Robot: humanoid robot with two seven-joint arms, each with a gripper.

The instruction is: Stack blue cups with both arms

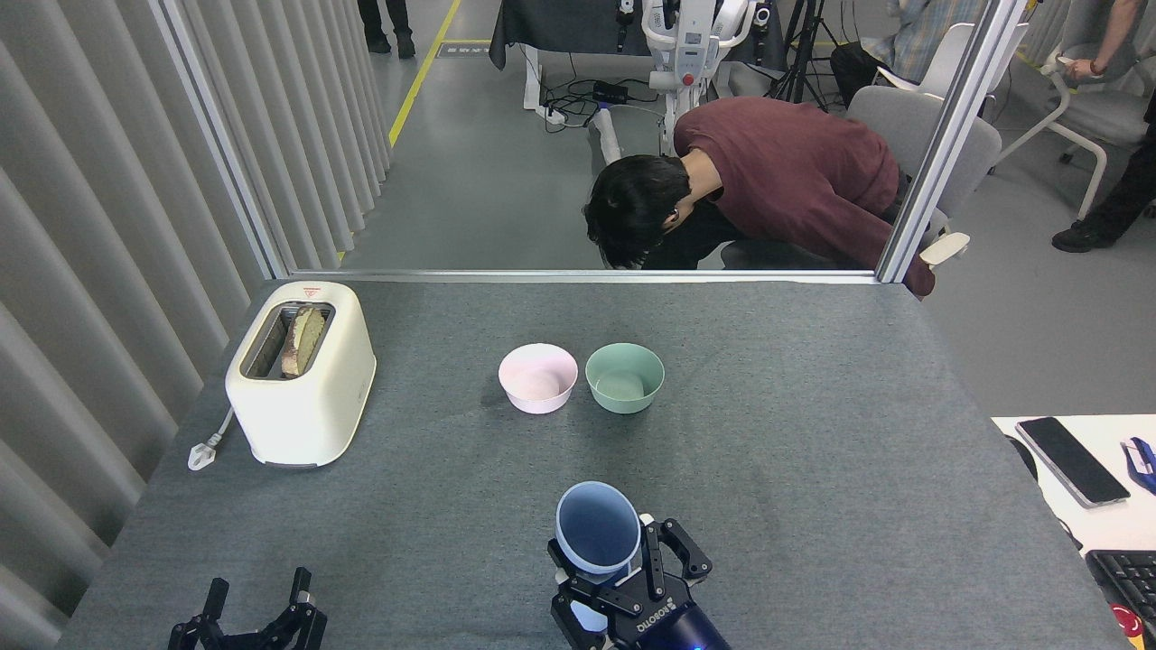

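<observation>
My right gripper [629, 578] at the bottom centre is shut on a pale blue cup [597, 526], holding it tilted with its mouth facing up toward me. The held cup sits directly over the second blue cup [588, 617]. Only a small pale patch of that second cup shows between the black fingers, so I cannot see whether the two touch. My left gripper [250, 617] is low at the bottom left edge, open, with nothing between its fingers and well away from the cups.
A pink bowl [537, 377] and a mint-green bowl [624, 377] stand side by side mid-table. A cream toaster [301, 372] with bread is at the left. A person in a maroon top [795, 185] bends down behind the far edge. A phone [1071, 460] lies on a side desk.
</observation>
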